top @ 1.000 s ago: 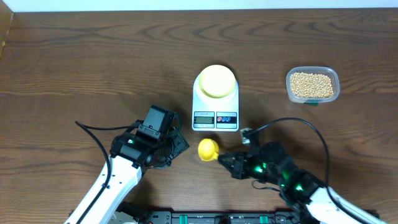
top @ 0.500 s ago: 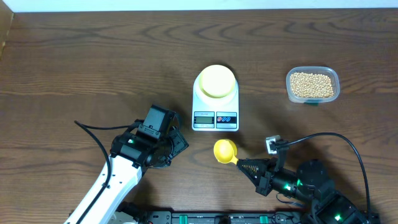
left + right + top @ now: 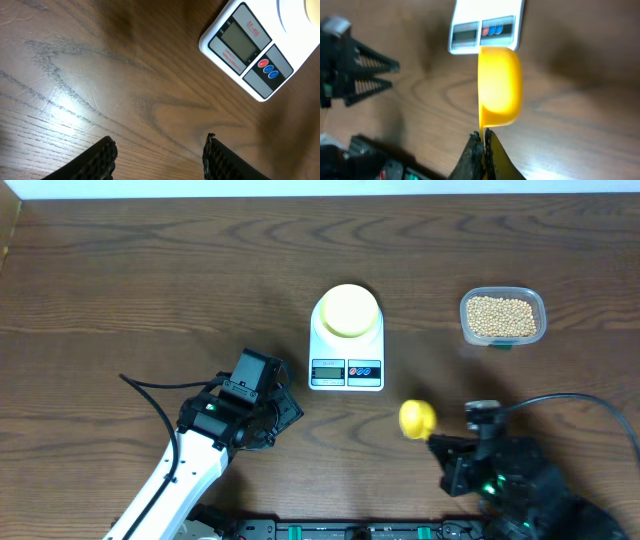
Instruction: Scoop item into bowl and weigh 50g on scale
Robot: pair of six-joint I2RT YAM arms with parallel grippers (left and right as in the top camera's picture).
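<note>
The white scale stands mid-table with the pale-yellow bowl on its round platform. The tan beans fill a clear tub at the right. My right gripper is shut on the handle of a bright yellow scoop, held above the table right of the scale; in the right wrist view the scoop stands on edge above my fingers. My left gripper is open and empty, left of the scale's front. Its fingertips hover over bare wood, the scale's display beyond.
The wooden table's far edge runs along the top. The tub of beans sits about a hand's width right of the scale. A black cable loops left of the left arm. Equipment lines the table's near edge.
My right gripper has carried the yellow scoop rightward, from just below the scale's front to a spot right of it. The left arm has not moved.
</note>
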